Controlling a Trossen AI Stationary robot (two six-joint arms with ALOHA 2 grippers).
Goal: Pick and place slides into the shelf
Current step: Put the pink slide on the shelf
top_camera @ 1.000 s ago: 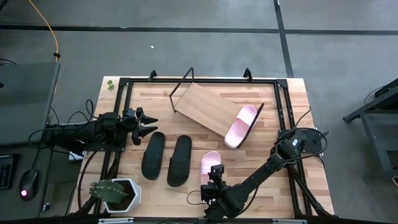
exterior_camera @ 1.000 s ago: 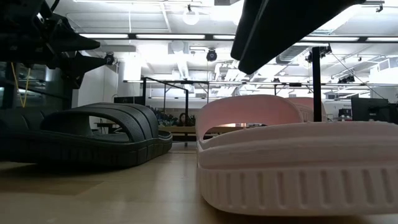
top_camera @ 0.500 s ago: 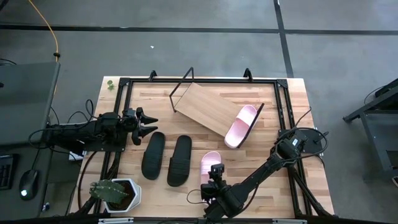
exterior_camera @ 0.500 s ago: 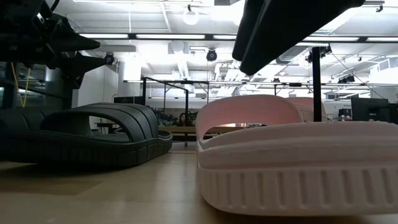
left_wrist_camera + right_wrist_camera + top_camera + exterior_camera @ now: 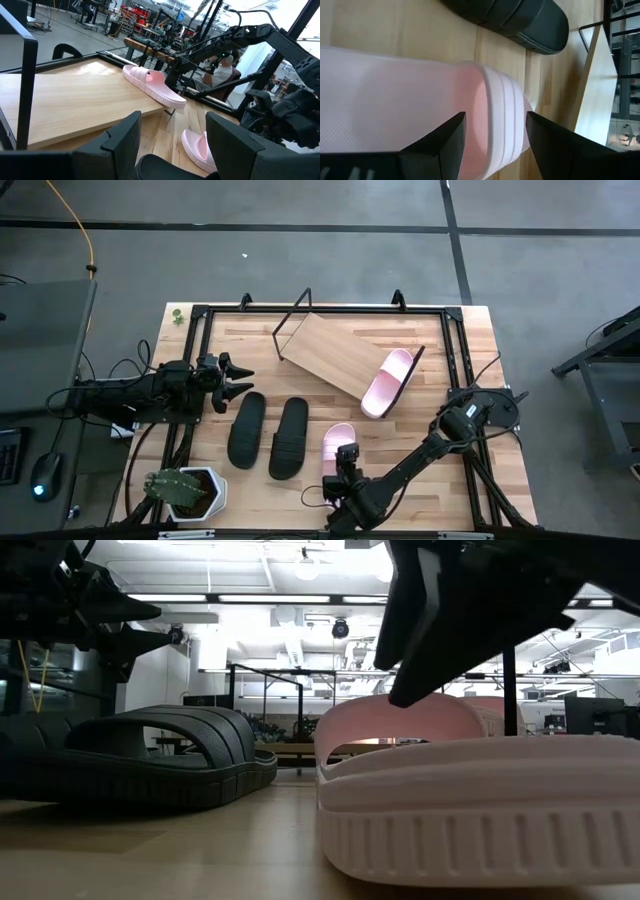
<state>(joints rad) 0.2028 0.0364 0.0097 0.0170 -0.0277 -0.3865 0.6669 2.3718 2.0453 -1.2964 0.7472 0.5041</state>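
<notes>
- My right gripper has dropped lower over the near pink slide, fingers spread, not gripping.
- My left gripper waits open beside the black slides.

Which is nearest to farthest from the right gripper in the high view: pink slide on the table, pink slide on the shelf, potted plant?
Right gripper hangs open at the table's near edge.
1. Pink slide on the table, directly under it.
2. Pink slide on the shelf, beyond it, on the board's right end.
3. Potted plant, near left corner.
</notes>
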